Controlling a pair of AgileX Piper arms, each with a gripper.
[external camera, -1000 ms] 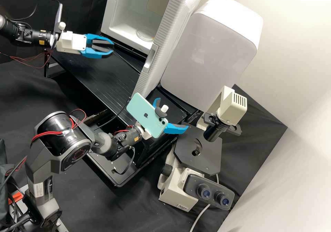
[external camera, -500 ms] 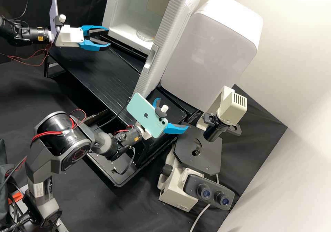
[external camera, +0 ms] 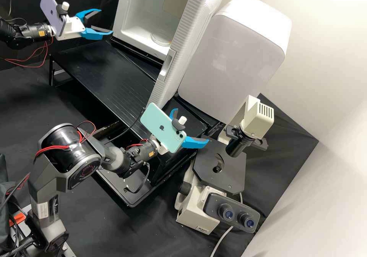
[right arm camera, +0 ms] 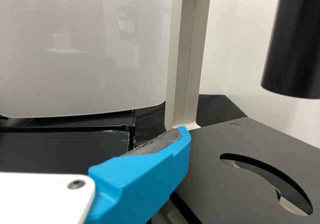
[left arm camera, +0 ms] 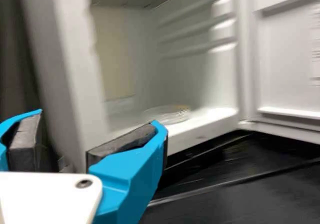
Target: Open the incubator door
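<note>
At the high view's upper left, the dark grey jointed left arm (external camera: 36,32) reaches in from the edge. Its white left claw with two bright blue fingers (external camera: 106,21) stands spread, dark pads (left arm camera: 121,143) apart with nothing between. Lower down, the dark grey right arm (external camera: 70,152) bends at a big round joint; its white-and-blue right claw (external camera: 191,125) is parted wide too. Thin red wires (external camera: 33,63) loop beneath the left wrist.

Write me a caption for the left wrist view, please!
Open left pincer facing the open incubator, a clear dish inside.
</note>
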